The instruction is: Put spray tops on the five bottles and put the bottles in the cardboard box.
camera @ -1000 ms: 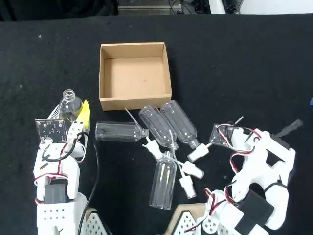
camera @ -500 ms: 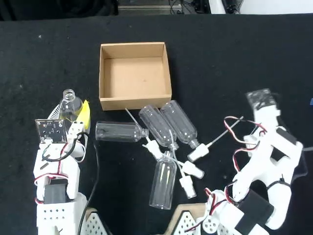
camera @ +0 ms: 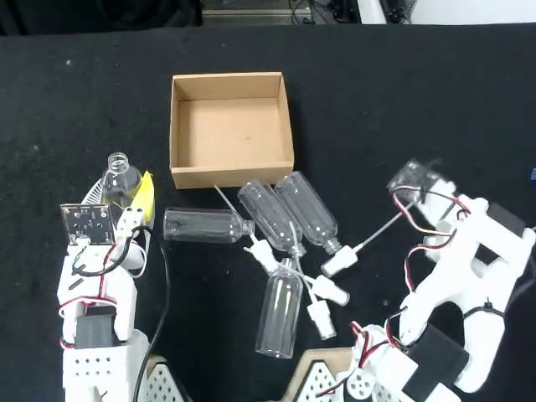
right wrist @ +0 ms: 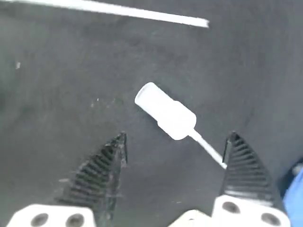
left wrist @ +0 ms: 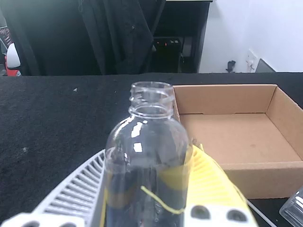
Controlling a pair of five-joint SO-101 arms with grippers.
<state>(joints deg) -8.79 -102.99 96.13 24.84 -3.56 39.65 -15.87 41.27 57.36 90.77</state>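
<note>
My left gripper (camera: 126, 194) (left wrist: 147, 194) is shut on a clear, uncapped bottle (camera: 119, 174) (left wrist: 147, 142), held upright left of the cardboard box (camera: 230, 177) (left wrist: 246, 177). The box is empty. Several more clear bottles lie below it, among them one at the left (camera: 205, 225) and one lower down (camera: 280, 314). White spray tops (camera: 339, 261) with thin tubes are scattered among them. My right gripper (right wrist: 177, 137) is open and points down at a spray top (right wrist: 166, 112) lying on the black table between its dark fingers (right wrist: 106, 165).
The right arm (camera: 469, 260) arches over the table's right side. Another spray top's white tube (right wrist: 113, 10) lies beyond the spray top. Something blue (camera: 533, 173) sits at the right edge. Black table stretches behind and beside the box.
The right arm's wrist lifted off the table near the spray tops, swung up and right, then came back a little left. The left arm and its bottle have not moved.
</note>
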